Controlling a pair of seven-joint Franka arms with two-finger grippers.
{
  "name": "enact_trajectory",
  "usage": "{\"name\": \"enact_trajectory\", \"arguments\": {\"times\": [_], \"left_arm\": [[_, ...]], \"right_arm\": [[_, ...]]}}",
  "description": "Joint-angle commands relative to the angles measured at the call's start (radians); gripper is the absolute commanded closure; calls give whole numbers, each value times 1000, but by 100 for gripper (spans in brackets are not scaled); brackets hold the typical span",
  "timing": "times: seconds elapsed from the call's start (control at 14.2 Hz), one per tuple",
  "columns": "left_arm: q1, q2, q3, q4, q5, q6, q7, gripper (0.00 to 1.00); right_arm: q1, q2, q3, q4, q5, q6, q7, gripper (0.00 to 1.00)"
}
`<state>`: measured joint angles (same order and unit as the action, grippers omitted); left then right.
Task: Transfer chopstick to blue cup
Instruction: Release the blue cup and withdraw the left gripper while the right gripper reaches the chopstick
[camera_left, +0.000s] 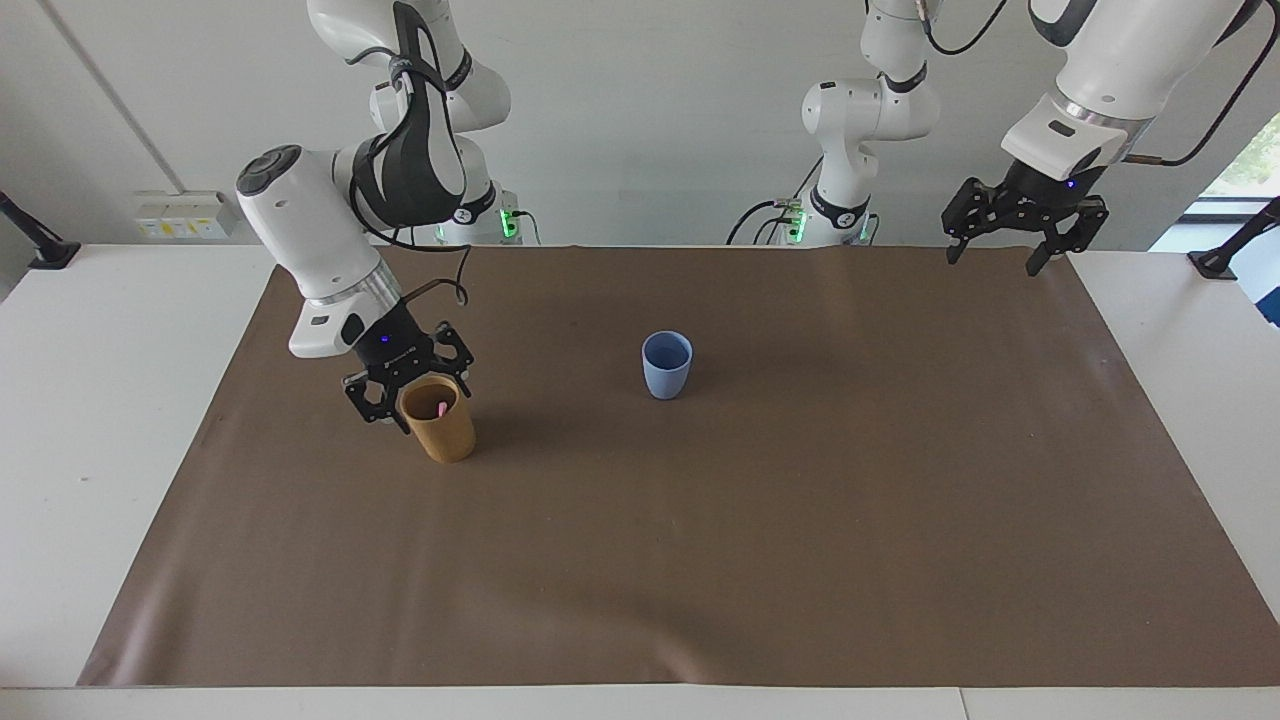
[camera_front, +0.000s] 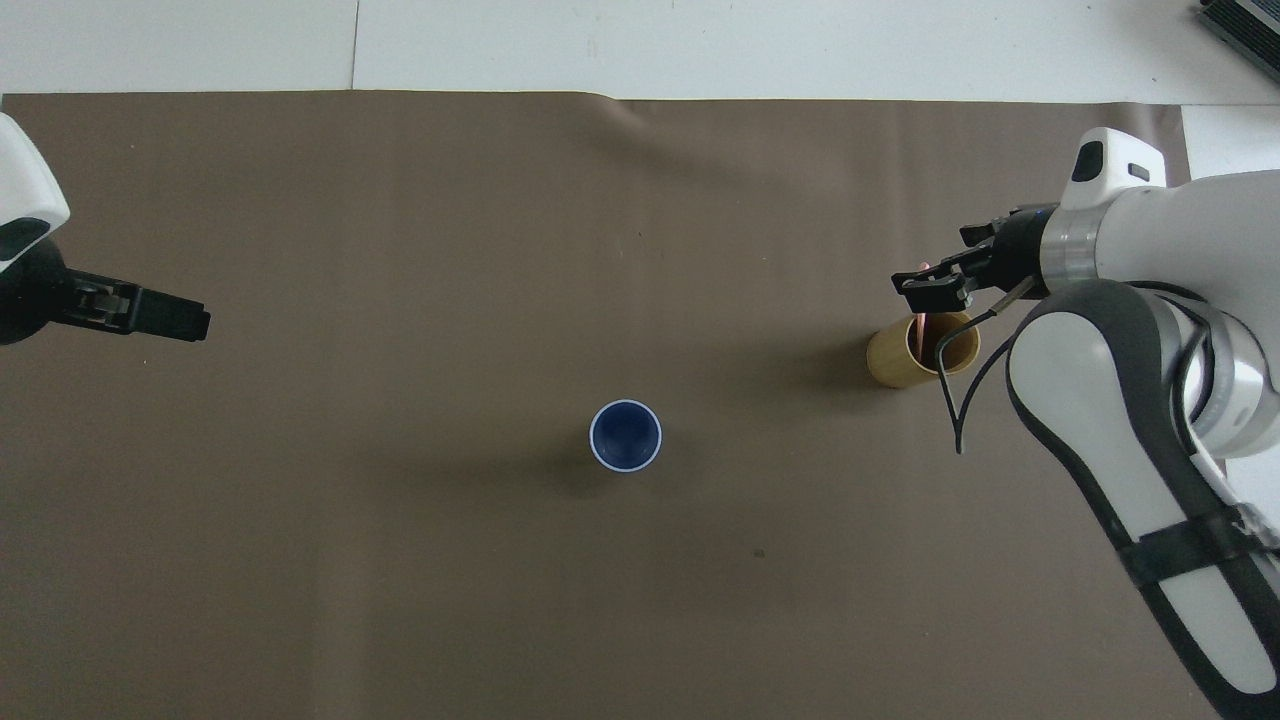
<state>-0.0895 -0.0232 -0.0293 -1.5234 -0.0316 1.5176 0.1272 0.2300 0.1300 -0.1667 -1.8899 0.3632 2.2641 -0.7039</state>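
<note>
Holds the right gripper (camera_left: 410, 385) low over the tan cup (camera_left: 445, 437), fingers parted to a wide gap at the rim's robot side. Keeps the chopstick (camera_left: 441, 409) standing inside that cup, its top just at the fingertips, with no telling whether they touch it. Leaves the blue cup (camera_left: 666, 368) well apart, mid-mat (camera_left: 800, 550), and hangs the waiting left gripper (camera_left: 1010, 240), spread wide, over the mat's left side.
</note>
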Motion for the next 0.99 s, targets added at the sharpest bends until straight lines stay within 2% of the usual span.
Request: {"name": "enact_trajectory", "arguments": {"times": [0.0, 0.07, 0.14, 0.56, 0.92], "left_arm": [[13, -44, -12, -61, 19, -24, 9, 0], [14, -35, -12, -57, 33, -20, 14, 0], [14, -32, -11, -52, 42, -14, 14, 0], [14, -41, -11, -69, 42, -27, -1, 0], [13, -37, -11, -61, 41, -25, -9, 0]], "right_arm": [[-3, -9, 1, -21, 34, 31, -32, 72], [-3, -9, 1, -21, 36, 31, -28, 91], [-3, -9, 1, -21, 40, 32, -26, 100], [-21, -10, 1, -12, 59, 12, -17, 100], [-47, -82, -7, 28, 60, -76, -6, 100]]}}
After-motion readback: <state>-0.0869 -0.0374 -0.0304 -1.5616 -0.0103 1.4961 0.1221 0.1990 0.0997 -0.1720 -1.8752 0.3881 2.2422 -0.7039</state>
